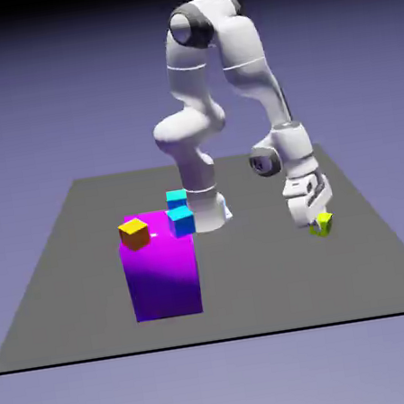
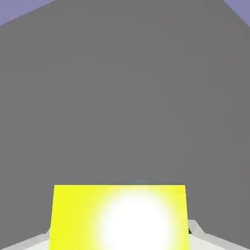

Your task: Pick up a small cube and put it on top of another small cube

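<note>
My gripper (image 1: pixel 319 219) reaches down to the grey table at the exterior view's right and is shut on the small lime cube (image 1: pixel 324 222), which sits at table level. In the hand view that cube (image 2: pixel 83 215) fills the bottom middle, large and bright, and hides most of the fingertips (image 2: pixel 197 229) on either side of it. An orange cube (image 1: pixel 134 232) and a blue cube (image 1: pixel 181 220) rest on top of the big purple block (image 1: pixel 162 275). A cyan cube (image 1: pixel 177 197) shows just behind the block.
The purple block stands tall at the exterior view's left of the table (image 1: pixel 272 277), well apart from my gripper. The robot's base (image 1: pixel 209 212) rises right beside the blue cube.
</note>
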Controlling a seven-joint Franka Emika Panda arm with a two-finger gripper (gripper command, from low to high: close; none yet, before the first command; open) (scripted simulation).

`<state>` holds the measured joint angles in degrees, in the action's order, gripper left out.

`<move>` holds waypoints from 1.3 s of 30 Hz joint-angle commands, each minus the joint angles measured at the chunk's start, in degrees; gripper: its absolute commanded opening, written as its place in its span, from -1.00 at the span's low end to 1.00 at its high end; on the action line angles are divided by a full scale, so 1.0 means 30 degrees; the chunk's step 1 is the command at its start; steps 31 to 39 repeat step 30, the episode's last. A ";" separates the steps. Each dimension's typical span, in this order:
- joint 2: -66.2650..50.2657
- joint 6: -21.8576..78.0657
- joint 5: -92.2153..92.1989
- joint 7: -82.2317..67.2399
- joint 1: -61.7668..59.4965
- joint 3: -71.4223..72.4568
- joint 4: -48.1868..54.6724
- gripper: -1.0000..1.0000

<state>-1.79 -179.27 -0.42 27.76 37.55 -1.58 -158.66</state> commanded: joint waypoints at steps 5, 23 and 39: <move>0.2488 0.4148 0.0166 -0.3254 -0.1657 -0.3145 0.1493 -1.00; 0.9614 1.6109 0.0369 -1.3540 -0.6974 -1.3108 0.5744 -1.00; 0.8284 1.4049 -0.0531 -1.4344 -0.6195 -1.3882 0.4886 1.00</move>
